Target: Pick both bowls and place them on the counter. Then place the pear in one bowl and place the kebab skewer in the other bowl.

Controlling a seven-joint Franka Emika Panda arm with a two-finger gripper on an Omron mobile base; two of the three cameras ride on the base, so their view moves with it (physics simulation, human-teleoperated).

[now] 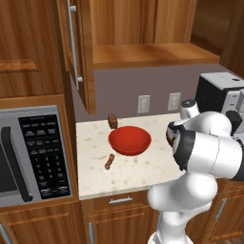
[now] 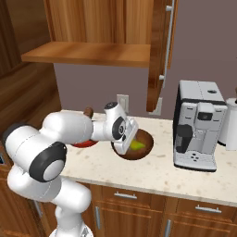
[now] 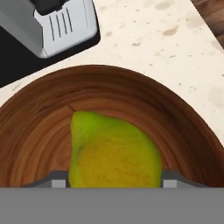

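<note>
The claw [image 2: 132,142] hangs low over the brown bowl [image 2: 144,144], pointing down into it. The pear [image 3: 113,151] sits inside the brown bowl, right between the two fingertips [image 3: 58,182]. A tip stands on each side of the pear, but I cannot tell if they squeeze it or only stand beside it.

The brown bowl rests on the speckled surface [image 2: 162,173], just to the left of the coffee machine [image 2: 197,125]. The red bowl [image 1: 129,140] sits on the same surface, further along it from the machine, and it has nothing in it. The kebab skewer [image 1: 109,162] lies flat on the surface, just beside the red bowl on the side nearer the robot. A small dark brown block [image 1: 112,121] stands behind the red bowl, close to the wall. A microwave [image 1: 31,155] sits past the end of the surface. A wooden shelf [image 1: 152,55] hangs above.
</note>
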